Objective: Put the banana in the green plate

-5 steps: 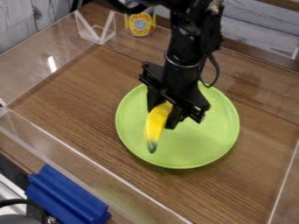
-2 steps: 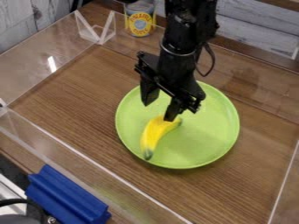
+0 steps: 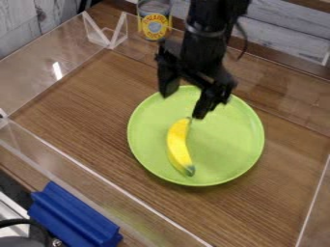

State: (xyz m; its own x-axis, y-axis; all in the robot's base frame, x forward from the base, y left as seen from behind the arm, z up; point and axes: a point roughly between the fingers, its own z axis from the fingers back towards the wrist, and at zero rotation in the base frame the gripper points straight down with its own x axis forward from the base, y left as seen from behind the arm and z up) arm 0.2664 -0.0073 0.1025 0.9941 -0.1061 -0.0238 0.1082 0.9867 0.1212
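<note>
The small curved yellow banana with dark green tips lies flat inside the big round shiny lime-green plate. It rests on the left half of the plate, with one tip pointing up toward the arm and the other tip near the front rim. All of it is inside the rim. Nothing hangs over the edge.

So the main job looks done. The banana is in the plate, and nothing is holding it. What is left seems small: the arm only needs to get clear of the plate without bumping the fruit.

The black robot gripper hangs above the back part of the plate and points straight down. Its jaws are spread wide apart. There is nothing between them. They do not touch the banana, but one finger end is right by the upper tip of the fruit.

The plate sits on a brown wooden bench with clear plastic walls around it. A small yellow jar stands at the back, well away from the plate. A blue block lies at the front left corner, outside the clear wall. Neither one is near the banana.
</note>
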